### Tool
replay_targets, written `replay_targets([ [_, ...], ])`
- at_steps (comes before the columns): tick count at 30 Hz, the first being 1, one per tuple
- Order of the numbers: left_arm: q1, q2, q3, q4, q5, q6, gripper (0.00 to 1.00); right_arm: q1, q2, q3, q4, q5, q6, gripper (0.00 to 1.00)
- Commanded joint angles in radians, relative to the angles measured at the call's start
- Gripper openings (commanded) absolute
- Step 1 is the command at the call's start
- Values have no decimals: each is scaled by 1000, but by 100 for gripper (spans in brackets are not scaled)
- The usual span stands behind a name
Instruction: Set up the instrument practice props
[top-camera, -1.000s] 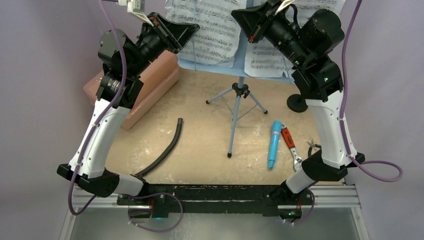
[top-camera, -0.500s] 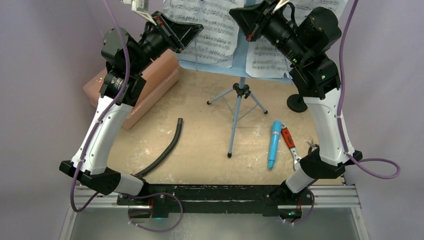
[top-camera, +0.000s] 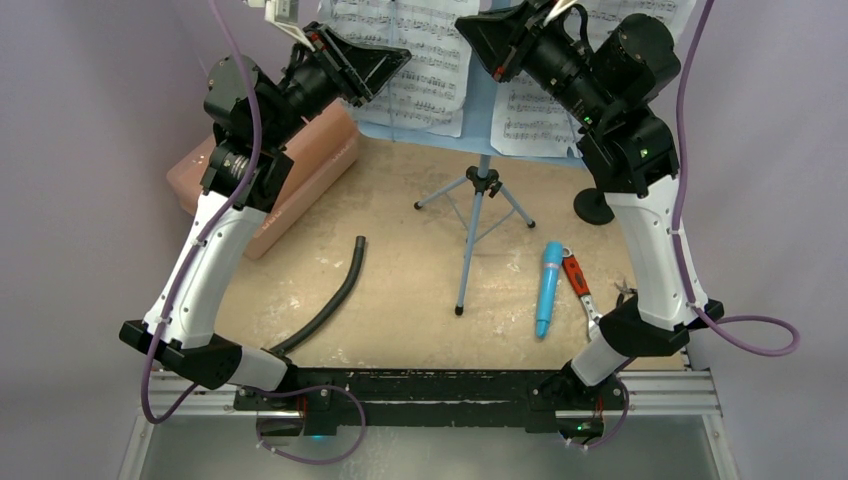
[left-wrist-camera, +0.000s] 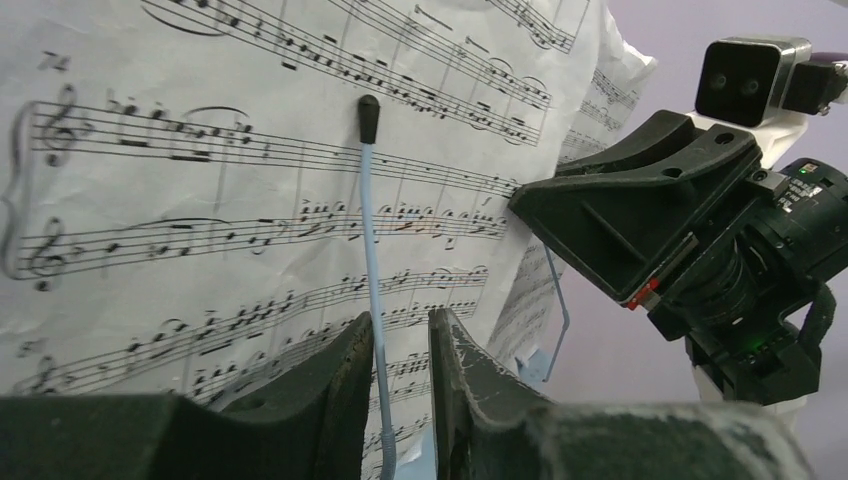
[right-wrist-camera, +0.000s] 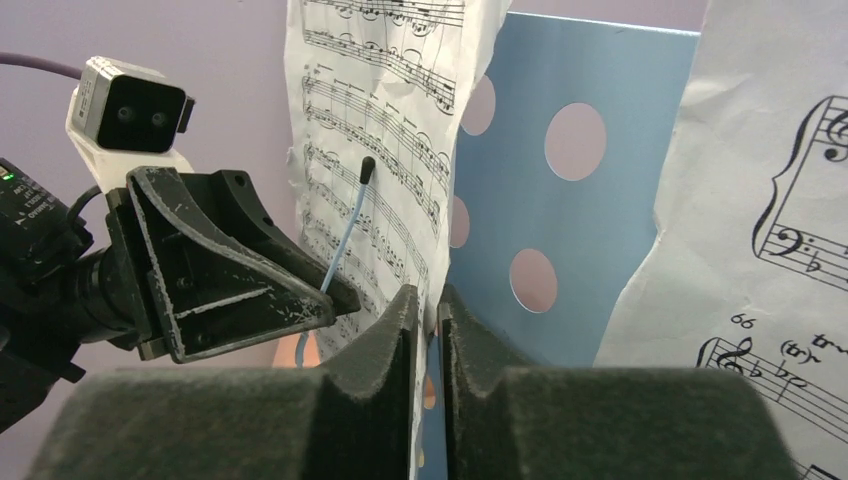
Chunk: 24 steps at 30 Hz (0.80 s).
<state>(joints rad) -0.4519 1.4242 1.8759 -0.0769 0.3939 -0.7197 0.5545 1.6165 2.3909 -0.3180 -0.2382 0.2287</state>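
2 pages (top-camera: 425, 60) on upright stand (top-camera: 481, 183); microphone (top-camera: 548, 290) flat.

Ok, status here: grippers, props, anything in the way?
Left gripper slightly open astride retainer wire. Right gripper nearly shut at left page's edge, grip unclear. Right page also on music stand; microphone lying on table, off mic stand. Red-handled adjustable wrench lies beside microphone.

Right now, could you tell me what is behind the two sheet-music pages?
The light-blue music stand shows in the gap between the left page and right page, with round holes. The rest of its desk behind the paper is covered.
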Motion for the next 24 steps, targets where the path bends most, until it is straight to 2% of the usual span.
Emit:
replay_targets([
  [1, 2, -20, 10, 22, -3, 2, 29, 2, -34, -13, 77, -14, 3, 18],
  [5, 2, -32, -1, 19, -17, 5, 37, 2, -56, -39, 99, 5, 4, 30],
  [9, 2, -50, -18, 19, -32, 11, 43, 2, -84, -74, 124, 27, 3, 39],
  [13, 2, -75, -40, 9, -61, 20, 58, 2, -110, -110, 148, 39, 5, 44],
  [17, 2, -107, -69, 19, -86, 25, 75, 3, -147, -167, 194, 54, 10, 53],
  [22, 2, -159, -125, 45, -108, 32, 88, 2, -220, -283, 285, 49, -3, 59],
  [24, 3, -180, -150, 59, -126, 34, 92, 2, -255, -348, 315, 39, -2, 65],
])
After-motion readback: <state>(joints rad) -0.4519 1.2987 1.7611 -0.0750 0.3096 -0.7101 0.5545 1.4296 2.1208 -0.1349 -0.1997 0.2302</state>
